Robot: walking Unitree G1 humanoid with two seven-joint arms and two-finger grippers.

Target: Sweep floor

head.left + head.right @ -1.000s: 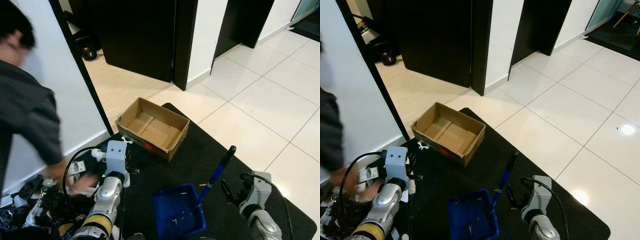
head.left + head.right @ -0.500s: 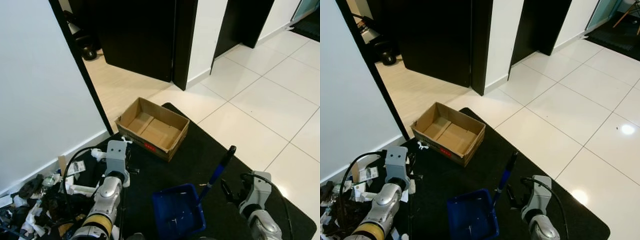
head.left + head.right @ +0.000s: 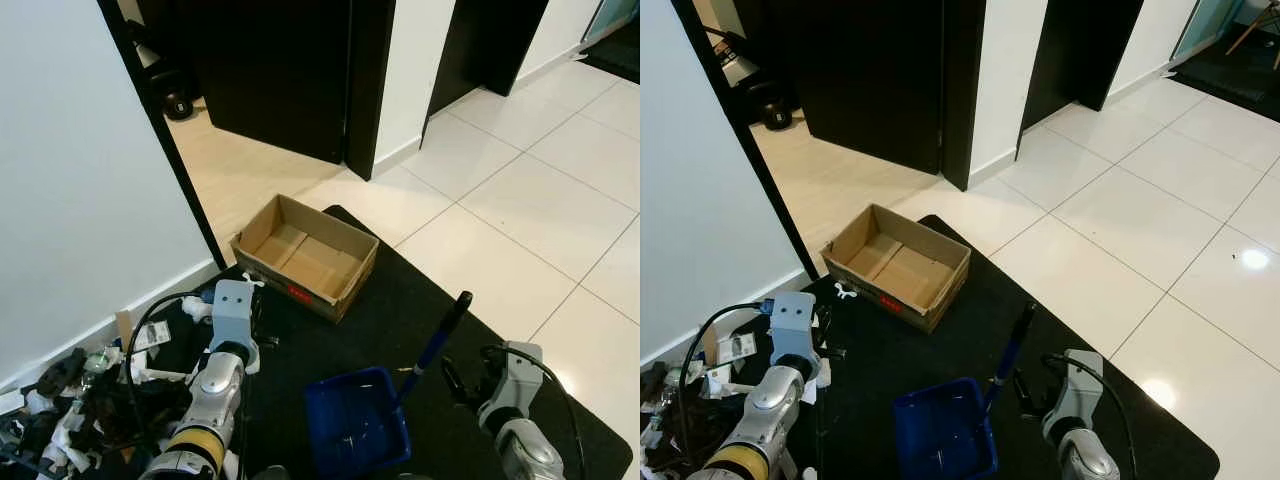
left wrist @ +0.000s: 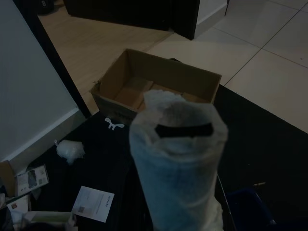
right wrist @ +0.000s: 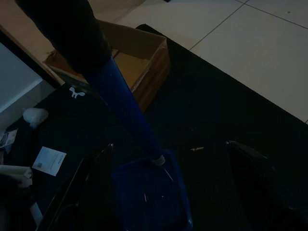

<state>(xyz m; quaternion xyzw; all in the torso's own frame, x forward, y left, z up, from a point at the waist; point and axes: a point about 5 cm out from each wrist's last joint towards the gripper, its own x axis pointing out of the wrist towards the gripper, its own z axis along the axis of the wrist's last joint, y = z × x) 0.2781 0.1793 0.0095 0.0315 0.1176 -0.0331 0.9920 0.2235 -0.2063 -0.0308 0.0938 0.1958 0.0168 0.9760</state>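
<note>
Change since earlier: person who bent over the clutter at the robot's left a second ago is gone; box, dustpan and both arms unchanged.
Landmark: open cardboard box [image 3: 306, 256], lying on the far edge of the black mat [image 3: 400, 300].
Writing: red mark on the box's near side and a white bow-shaped mark near its left corner; neither legible. White paper sheet [image 4: 93, 203] with a small printed square on the mat, text too small to read.
Task thing: blue dustpan [image 3: 357, 422] on the mat, nearer the robot than the box.
Long axis: its blue handle [image 3: 436, 340] with black grip rises from the pan's rear edge, tilted up and to the robot's right, away from the box.
Relative to claw: right gripper [image 5: 168, 159] hangs just right of the handle, apart from it; in the right wrist view the handle runs between its two dark fingers [image 5: 250, 166].
Right claw state: spread wide, holding nothing.
Left claw state: left gripper [image 4: 175, 163] holds a pale wrapped object aimed at the box; cannot tell its spread.
Other: clutter pile [image 3: 80, 410] on the floor, left of the box by the white wall.
</note>
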